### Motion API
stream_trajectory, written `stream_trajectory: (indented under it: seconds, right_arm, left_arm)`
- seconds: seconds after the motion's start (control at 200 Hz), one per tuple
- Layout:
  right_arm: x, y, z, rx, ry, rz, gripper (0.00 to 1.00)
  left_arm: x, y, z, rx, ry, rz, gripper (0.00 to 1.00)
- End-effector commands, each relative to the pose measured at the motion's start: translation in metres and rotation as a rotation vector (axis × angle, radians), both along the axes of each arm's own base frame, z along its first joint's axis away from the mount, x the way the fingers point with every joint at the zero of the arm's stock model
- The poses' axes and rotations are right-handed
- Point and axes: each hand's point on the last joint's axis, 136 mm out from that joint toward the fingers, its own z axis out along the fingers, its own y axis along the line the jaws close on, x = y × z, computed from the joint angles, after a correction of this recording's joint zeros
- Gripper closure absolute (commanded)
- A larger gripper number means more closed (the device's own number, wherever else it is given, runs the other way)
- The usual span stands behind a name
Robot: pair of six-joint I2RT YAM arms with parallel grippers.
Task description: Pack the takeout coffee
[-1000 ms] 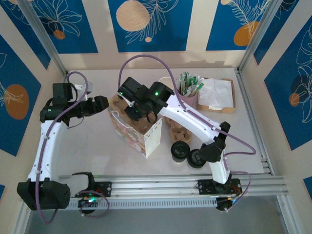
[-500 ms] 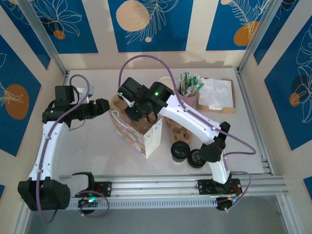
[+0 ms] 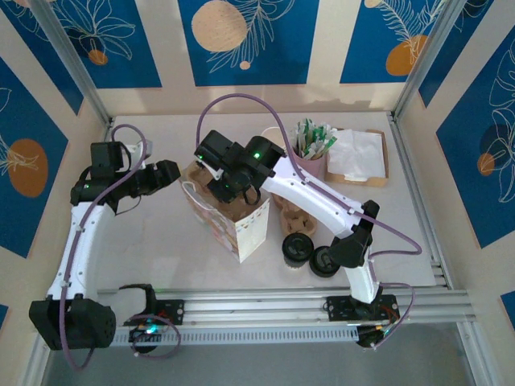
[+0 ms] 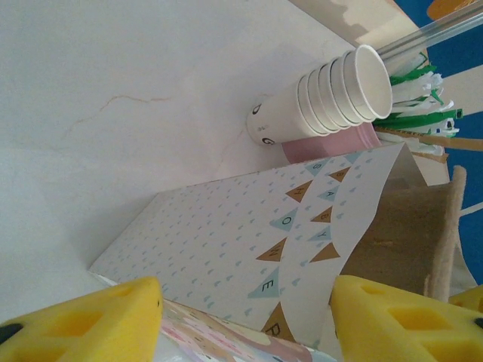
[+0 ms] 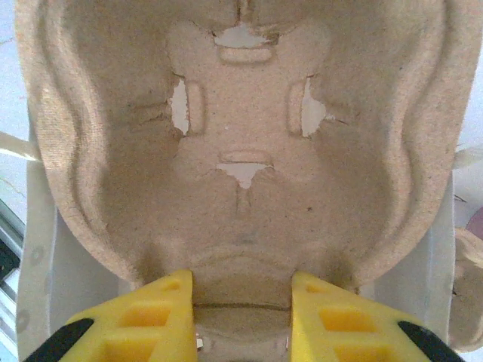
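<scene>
Overhead, takeout coffee [image 3: 297, 248] beside bag [image 3: 248, 232]; right wrist: right tool [image 5: 241, 317] pinching pulp carrier [image 5: 241, 166]; left tool [image 4: 245, 305] agape.

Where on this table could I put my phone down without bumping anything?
The widest bare patch of the table lies near-left, between the left arm and the paper bag. Another lies near-right, between the right arm and the side rail. The middle is crowded: bag, gripper-held pulp carrier, lidded cup, stacked cups, stirrer cup, napkins.

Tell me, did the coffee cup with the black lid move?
No. The takeout coffee sits just as far from the front rail as before.
</scene>
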Motion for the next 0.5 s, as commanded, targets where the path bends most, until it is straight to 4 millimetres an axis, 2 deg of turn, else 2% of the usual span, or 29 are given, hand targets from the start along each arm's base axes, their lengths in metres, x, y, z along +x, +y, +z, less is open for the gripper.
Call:
stream_trajectory:
  seconds: [0.0,0.205,0.495]
  right_arm:
    - [-0.01,-0.005,-0.004,-0.016,0.046,0.008,0.7]
    - [-0.01,-0.007,-0.015,-0.057,0.069,0.002,0.7]
    - [-0.011,-0.009,-0.024,-0.088,0.094,0.001,0.7]
  left_arm:
    - [0.0,-0.003,0.003,-0.004,-0.017,0.007,0.39]
    - [-0.001,-0.009,0.007,-0.008,-0.032,-0.003,0.38]
    - [-0.002,-0.012,-0.001,0.015,-0.016,-0.013,0.38]
